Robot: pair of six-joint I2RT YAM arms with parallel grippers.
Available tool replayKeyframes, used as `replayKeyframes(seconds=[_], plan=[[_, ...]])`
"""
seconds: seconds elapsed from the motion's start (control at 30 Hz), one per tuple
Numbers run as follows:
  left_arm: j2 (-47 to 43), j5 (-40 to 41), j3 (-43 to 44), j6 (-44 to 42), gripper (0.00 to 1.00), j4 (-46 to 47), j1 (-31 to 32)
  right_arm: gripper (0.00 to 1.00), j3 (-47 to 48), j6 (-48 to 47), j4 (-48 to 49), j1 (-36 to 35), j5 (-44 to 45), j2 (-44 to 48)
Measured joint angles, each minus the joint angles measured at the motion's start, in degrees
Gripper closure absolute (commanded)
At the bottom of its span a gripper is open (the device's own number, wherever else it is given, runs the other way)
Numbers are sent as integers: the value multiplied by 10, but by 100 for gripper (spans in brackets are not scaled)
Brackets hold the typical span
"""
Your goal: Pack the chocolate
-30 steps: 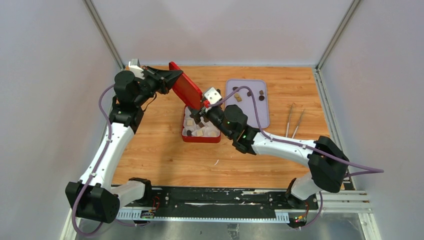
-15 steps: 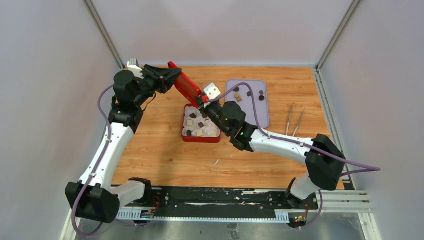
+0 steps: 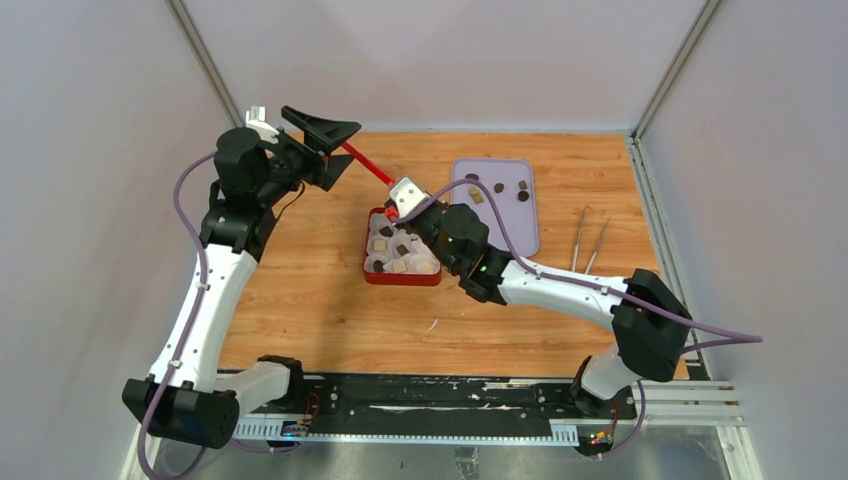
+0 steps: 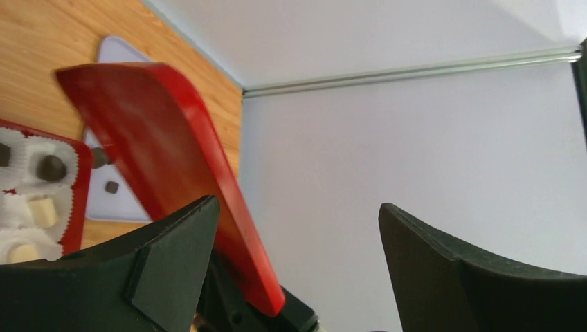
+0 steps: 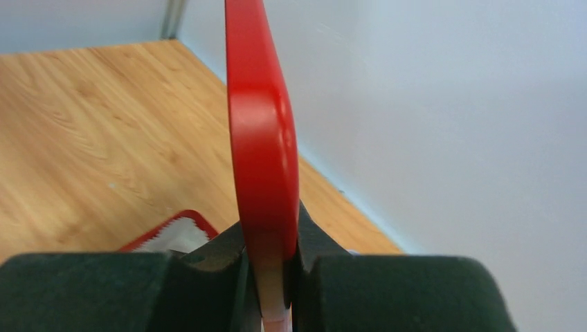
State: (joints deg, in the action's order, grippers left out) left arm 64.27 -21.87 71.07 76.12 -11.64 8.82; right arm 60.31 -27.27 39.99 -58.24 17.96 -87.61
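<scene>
A red box [image 3: 400, 278] sits mid-table, lined with white paper cups holding chocolate [image 3: 403, 249] in brown and cream pieces. More chocolate pieces [image 3: 498, 187] lie on the purple tray [image 3: 500, 235]. The box's red lid [image 3: 368, 166] stands in the air, edge-on to the top camera. My right gripper [image 3: 402, 203] is shut on the lid's lower end; in the right wrist view the lid [image 5: 263, 138] is pinched between both jaws of that gripper [image 5: 271, 277]. My left gripper [image 3: 328, 146] is open at the lid's upper end. In its own view the lid [image 4: 159, 159] stands by the left finger, unclamped.
Two thin tweezers [image 3: 590, 242] lie on the wood to the right of the purple tray. Grey enclosure walls with metal corner posts stand close behind the left gripper. The right arm stretches high across the table from the near right.
My left gripper has opened wide, letting go of the lid. My right gripper has shut on the lid's lower end, and the lid has turned edge-on.
</scene>
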Motion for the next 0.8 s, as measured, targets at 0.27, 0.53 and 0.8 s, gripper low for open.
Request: replayKeyframes(seconds=[0.27,0.53,0.8], plan=[[-19,32,7,-65,0,-105,0,100,2,-162,25,-3,93,-29],[0,2,-14,-67,0,-109,0,100,2,-315,98,-18,130,-65],[53,-45,-14,-72,19,-91,1,100,1,-407,151,-38,137,-86]])
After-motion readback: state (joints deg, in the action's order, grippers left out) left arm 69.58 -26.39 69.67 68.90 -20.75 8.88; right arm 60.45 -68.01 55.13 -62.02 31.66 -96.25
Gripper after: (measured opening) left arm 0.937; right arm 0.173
